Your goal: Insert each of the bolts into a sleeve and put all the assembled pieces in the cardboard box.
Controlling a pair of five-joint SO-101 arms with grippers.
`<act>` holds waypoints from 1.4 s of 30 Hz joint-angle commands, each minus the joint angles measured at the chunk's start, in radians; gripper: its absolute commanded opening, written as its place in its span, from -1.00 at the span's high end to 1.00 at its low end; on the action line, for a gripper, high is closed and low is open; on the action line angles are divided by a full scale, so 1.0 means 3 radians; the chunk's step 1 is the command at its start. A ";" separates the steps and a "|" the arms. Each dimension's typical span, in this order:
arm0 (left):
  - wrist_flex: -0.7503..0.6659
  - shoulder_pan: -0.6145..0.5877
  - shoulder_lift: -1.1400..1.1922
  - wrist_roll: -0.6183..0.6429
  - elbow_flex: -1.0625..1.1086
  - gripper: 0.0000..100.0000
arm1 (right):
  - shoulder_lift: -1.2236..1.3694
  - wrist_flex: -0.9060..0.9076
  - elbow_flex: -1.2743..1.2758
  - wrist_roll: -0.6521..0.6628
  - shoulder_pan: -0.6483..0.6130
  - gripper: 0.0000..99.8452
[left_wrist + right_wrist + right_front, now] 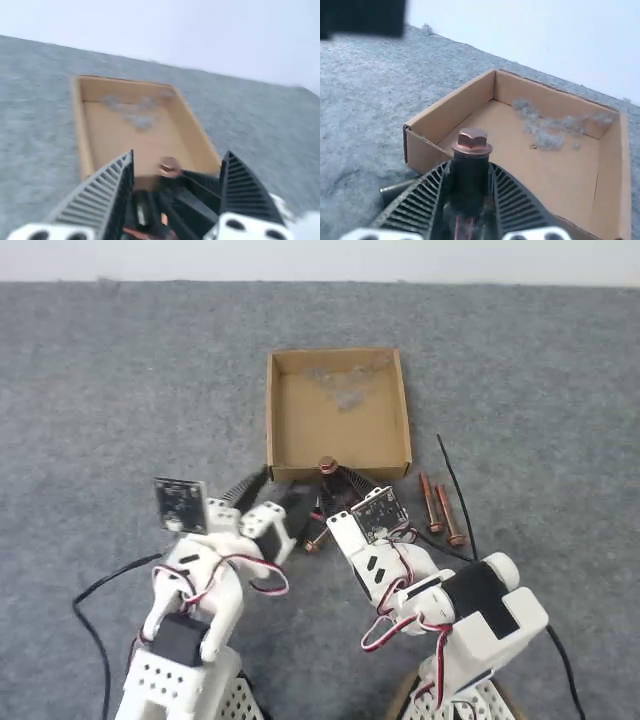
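The whole desk [100,390] was covered in fuzzy grey carpet-type stuff, kinda speckled, running right up to a plain white wall [300,258] at the back. Lighting was soft and even, and shadows on the carpet looked pretty faint.

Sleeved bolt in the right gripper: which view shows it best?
Right wrist view: the sleeved bolt sits close in the right gripper, hex head clear above the sleeve. The high view shows its head by the front wall of the cardboard box; the left wrist view shows its head farther off.
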 commanded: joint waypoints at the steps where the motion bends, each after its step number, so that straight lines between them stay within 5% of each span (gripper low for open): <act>1: -0.0199 -0.0302 0.0046 0.0046 -0.0043 0.47 | -0.0187 -0.0079 -0.0118 -0.0036 0.0059 0.99; 6: -0.0194 -0.0476 0.0215 0.0046 -0.0033 0.54 | -0.0187 -0.0079 -0.0102 -0.0020 0.0069 0.99; 12: -0.0153 -0.0752 0.0256 0.0031 0.0120 1.00 | -0.0207 -0.0079 -0.0036 -0.0005 0.0074 0.99; 19: -0.0010 -0.0936 0.0256 0.0015 0.0289 0.98 | -0.0217 -0.0084 -0.0031 -0.0005 0.0105 0.99; 29: 0.0419 -0.0987 0.0261 -0.0629 0.0289 0.98 | -0.0760 0.0008 -0.0036 -0.0005 0.0412 0.99; 42: 0.0435 -0.0921 0.0281 -0.0818 0.0289 0.98 | -0.2043 0.3204 -0.1279 -0.0015 0.0575 0.99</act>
